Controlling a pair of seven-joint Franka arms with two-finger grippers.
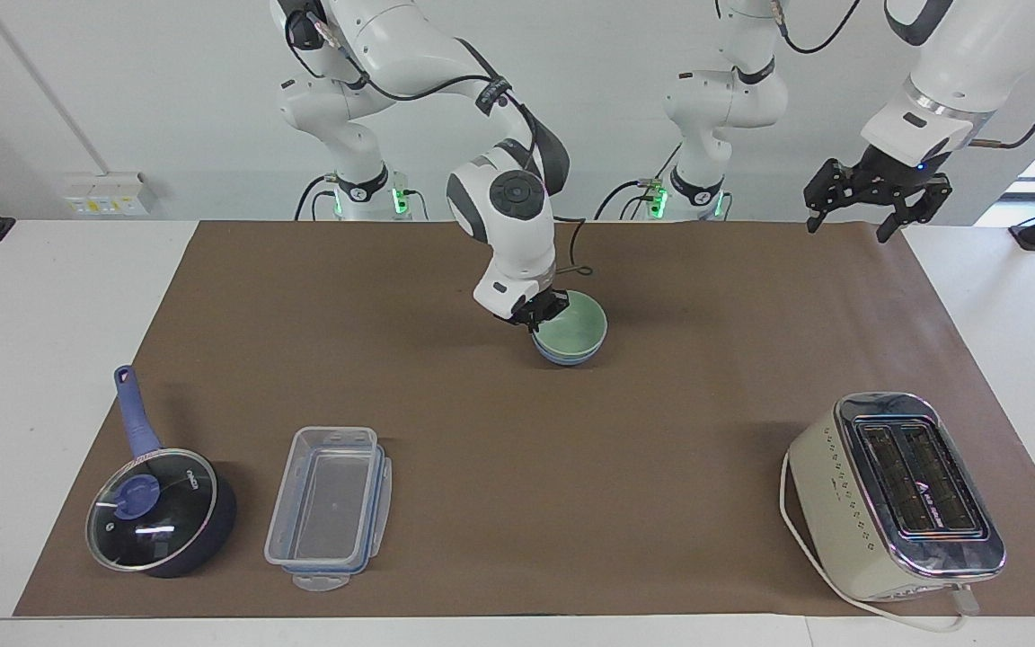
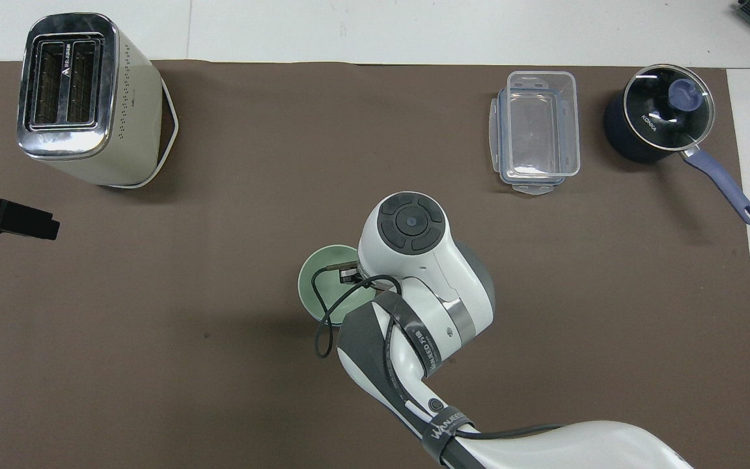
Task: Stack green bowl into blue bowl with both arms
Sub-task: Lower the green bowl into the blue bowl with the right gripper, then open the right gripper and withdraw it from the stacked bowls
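The green bowl (image 1: 576,331) sits nested in the blue bowl (image 1: 568,358) at the middle of the brown mat. Only the blue bowl's lower wall shows under it. My right gripper (image 1: 543,314) comes down from above and is shut on the green bowl's rim, on the side toward the right arm's end of the table. In the overhead view the right arm's wrist covers that gripper and part of the green bowl (image 2: 324,286). My left gripper (image 1: 850,218) is open and empty, and waits raised over the mat's edge at the left arm's end; it also shows in the overhead view (image 2: 10,219).
A cream toaster (image 1: 895,494) stands far from the robots at the left arm's end. A clear plastic container (image 1: 329,508) and a dark blue lidded saucepan (image 1: 158,508) stand far from the robots at the right arm's end.
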